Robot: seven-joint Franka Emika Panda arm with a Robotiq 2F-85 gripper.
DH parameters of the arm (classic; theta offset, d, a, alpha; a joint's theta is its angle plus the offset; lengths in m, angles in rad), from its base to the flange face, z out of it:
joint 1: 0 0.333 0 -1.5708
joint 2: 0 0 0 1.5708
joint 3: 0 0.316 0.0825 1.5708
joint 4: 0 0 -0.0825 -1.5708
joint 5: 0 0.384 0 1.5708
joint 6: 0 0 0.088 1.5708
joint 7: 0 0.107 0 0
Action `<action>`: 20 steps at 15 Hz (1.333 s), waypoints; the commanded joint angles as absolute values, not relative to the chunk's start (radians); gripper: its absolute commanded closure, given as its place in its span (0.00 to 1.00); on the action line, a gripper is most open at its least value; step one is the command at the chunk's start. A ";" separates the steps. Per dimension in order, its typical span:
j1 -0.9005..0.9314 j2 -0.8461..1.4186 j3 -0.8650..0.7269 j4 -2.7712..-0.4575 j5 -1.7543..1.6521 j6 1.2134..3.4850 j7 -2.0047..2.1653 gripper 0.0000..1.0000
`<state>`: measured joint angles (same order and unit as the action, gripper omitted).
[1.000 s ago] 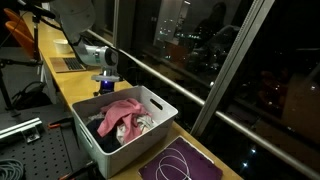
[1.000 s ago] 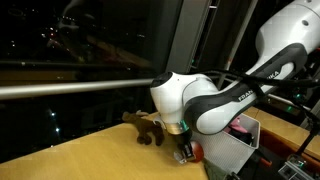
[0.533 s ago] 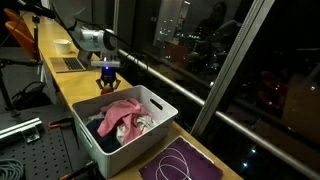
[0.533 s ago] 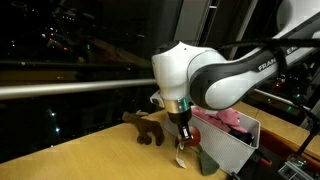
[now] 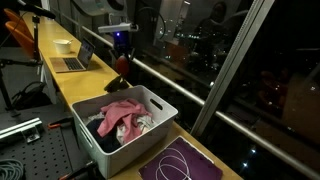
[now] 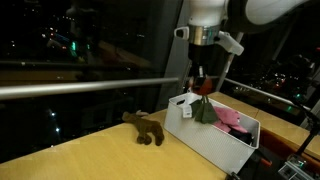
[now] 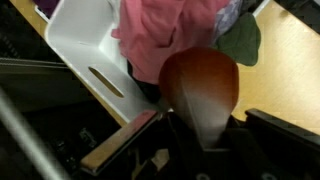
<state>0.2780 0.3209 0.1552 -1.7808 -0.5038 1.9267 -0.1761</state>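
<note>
**A thin pinch, high over the bin**

The gripper (image 5: pixel 122 50) hangs well up in the air with its jaws drawn narrow, pinching the top of a reddish-brown item (image 5: pixel 122 68) that dangles straight down from the fingertips. In the wrist view the item (image 7: pixel 200 92) fills the middle of the picture. I cannot tell if it is cloth or something firmer.

Directly below the gripper and a little off to one side sits the white bin (image 5: pixel 160 115), with a pink cloth (image 5: pixel 120 110) heaped inside, while a green part hangs from the held item. Down on the counter (image 6: pixel 90 150), away from the bin, stands a small brown toy animal (image 6: pixel 146 128). A laptop (image 5: pixel 75 58) lies farther along, well apart.

What worries me is the grip. It looks like only a small bite of the item is caught, so a jerk or quick swing of the arm could shake it loose. The load does not hang squarely over the bin's middle, so if it slipped it might strike the rim or land on the counter. A sideways move low over the bin could also drag the hanging end across the wall.
</note>
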 commanded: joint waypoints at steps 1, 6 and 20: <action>0.212 0.184 0.128 -1.791 -0.496 1.863 -0.221 0.96; 0.150 0.193 0.109 -1.782 -0.492 1.869 -0.231 0.96; 0.197 0.247 0.146 -1.838 -0.488 1.861 -0.142 0.00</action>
<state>0.1663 0.2574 0.1277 -1.8625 -0.4940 1.8861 -0.1674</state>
